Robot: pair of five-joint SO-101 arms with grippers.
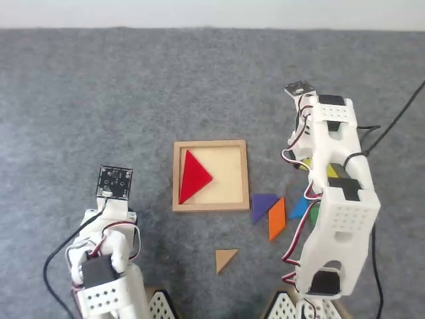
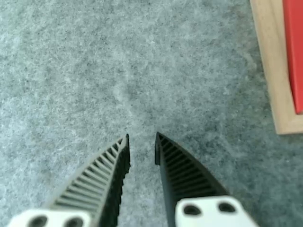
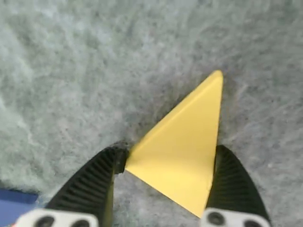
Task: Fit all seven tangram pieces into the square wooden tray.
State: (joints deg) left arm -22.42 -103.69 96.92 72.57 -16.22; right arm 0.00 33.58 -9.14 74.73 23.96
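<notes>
Right gripper clamped on yellow triangle, toward the tabletop's right edge. Left gripper slightly apart over grey felt, front-left. Red triangle lies in tray, left half. Purple piece and orange piece sit off its front-right corner.

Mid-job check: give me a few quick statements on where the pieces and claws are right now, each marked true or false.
1. The red triangle lies inside the tray. True.
2. The left claw is holding a piece. False: its fingers are slightly apart with nothing between them, over bare carpet beside the tray.
3. The yellow triangle sits between the fingers of the right claw. True.
4. The tan triangle is already in the tray. False: it lies on the carpet outside the tray, on the side nearer the arm bases.
</notes>
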